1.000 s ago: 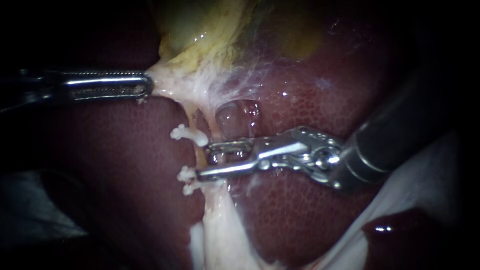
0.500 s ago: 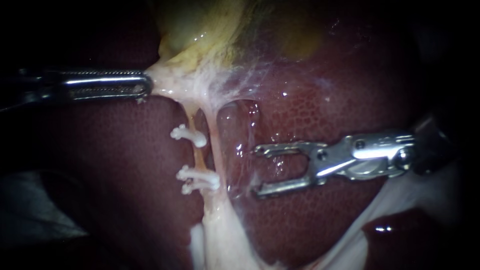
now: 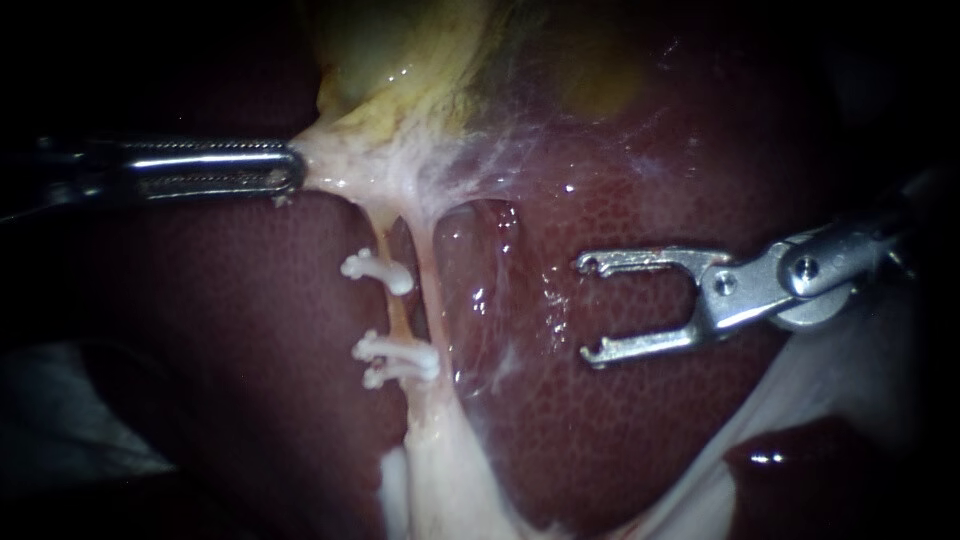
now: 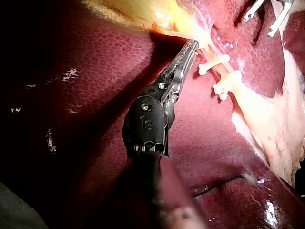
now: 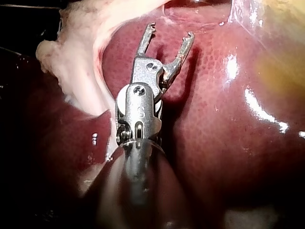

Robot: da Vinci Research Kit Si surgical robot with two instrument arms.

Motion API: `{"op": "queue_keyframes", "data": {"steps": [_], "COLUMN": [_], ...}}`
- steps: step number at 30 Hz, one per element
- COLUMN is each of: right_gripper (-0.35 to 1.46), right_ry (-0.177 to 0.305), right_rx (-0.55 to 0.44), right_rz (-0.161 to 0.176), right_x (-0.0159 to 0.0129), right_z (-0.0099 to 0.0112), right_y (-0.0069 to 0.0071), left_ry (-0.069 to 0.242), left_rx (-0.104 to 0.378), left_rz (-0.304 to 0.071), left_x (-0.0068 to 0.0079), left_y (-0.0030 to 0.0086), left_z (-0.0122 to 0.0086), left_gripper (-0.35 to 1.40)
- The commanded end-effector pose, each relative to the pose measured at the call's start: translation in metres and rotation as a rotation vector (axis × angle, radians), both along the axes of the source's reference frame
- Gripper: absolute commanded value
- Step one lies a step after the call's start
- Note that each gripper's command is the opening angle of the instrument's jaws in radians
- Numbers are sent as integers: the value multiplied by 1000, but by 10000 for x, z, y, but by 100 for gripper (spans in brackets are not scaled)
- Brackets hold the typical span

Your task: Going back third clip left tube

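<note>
The thin left tube point(image 3: 398, 318) carries three white clips: one higher up point(image 3: 378, 270) and two close together lower down point(image 3: 397, 352), point(image 3: 385, 378). Beside it runs the paler right tube point(image 3: 432, 290). My right instrument point(image 3: 588, 308) hovers over the liver to the right of both tubes, jaws open and empty; the right wrist view shows the same gap point(image 5: 170, 31). My left instrument point(image 3: 290, 170) is shut on pale tissue point(image 3: 340, 165) below the gallbladder point(image 3: 400, 50) and holds it taut to the left. In the left wrist view its jaws point(image 4: 190, 45) lie just short of the clips point(image 4: 214, 64).
Dark red liver point(image 3: 640, 420) fills most of the view. A pale band of fatty tissue point(image 3: 440, 470) runs down from the tubes. White webbed tissue point(image 3: 500, 160) spreads below the gallbladder. A whitish sheet point(image 3: 850, 380) lies under the right instrument's shaft.
My right instrument has pulled back to the right, away from the left tube, with its jaws open and empty. The clips stay on the tube. The left instrument has not moved.
</note>
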State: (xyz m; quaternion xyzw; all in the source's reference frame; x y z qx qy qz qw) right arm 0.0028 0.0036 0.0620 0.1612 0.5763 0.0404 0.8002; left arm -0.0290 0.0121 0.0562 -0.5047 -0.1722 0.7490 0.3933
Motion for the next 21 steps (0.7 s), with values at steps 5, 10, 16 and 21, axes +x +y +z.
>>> {"op": "queue_keyframes", "data": {"steps": [5,10,16,21], "right_gripper": [50,50,50,50], "right_ry": [-3,-2,-1,-1], "right_rx": [0,0,0,0], "right_rz": [3,1,0,-1], "right_x": [-6,-10,-13,-14], "right_z": [0,-1,-1,-1], "right_y": [3,2,2,2], "left_ry": [7,19,17,18], "left_rx": [-7,-10,-12,-12], "left_rz": [-1,17,35,39], "left_x": [-7,-19,-36,-38], "left_y": [-4,-10,-10,-11], "left_z": [15,43,71,74], "left_gripper": [-35,-35,-35,-35]}}
